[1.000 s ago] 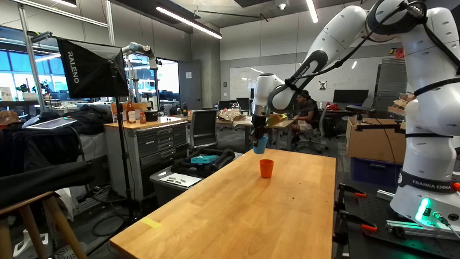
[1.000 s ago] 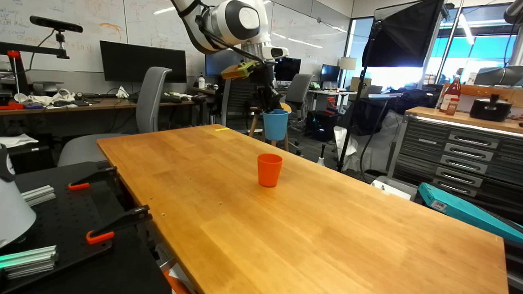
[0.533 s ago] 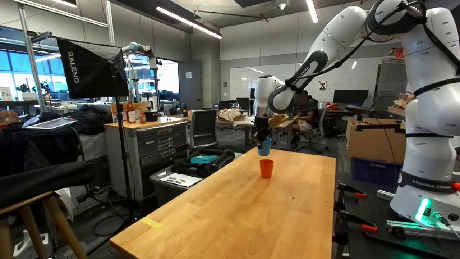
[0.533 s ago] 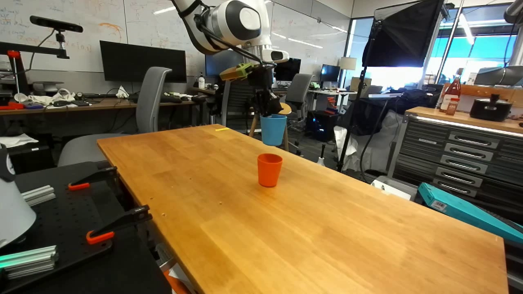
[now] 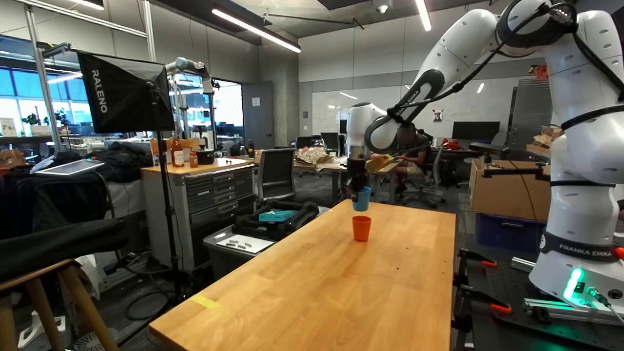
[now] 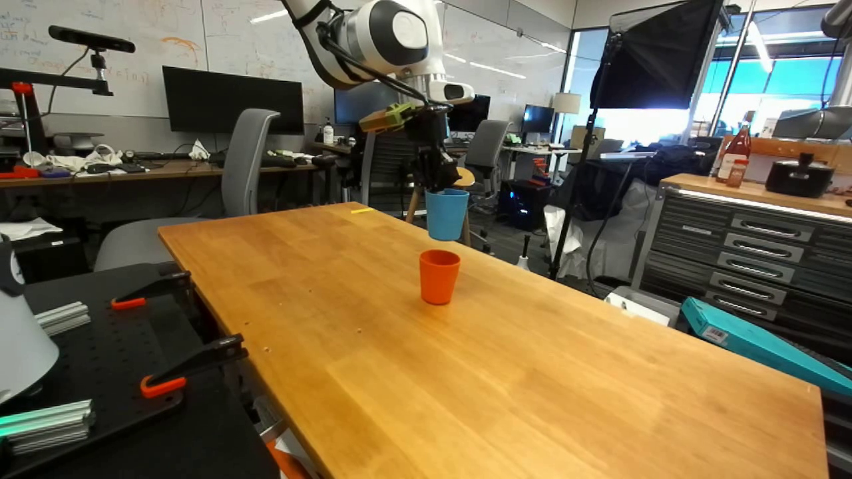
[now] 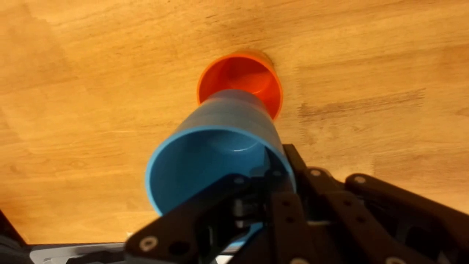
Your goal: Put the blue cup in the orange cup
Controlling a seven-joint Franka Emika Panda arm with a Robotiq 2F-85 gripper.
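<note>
The table (image 5: 385, 292) bears the orange cup (image 5: 361, 229) in both exterior views, the blue cup (image 6: 446, 217) hanging above, apart. In the wrist view, the gripper (image 7: 282, 160) pinches the blue cup's right wall. Aligning seems in hand; next, likely: centre the 2, then lower.

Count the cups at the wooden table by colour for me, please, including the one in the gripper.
Blue cup: 1 (held in the gripper, above the wooden table)
Orange cup: 1 (standing upright on the wooden table)
Total: 2 cups
</note>
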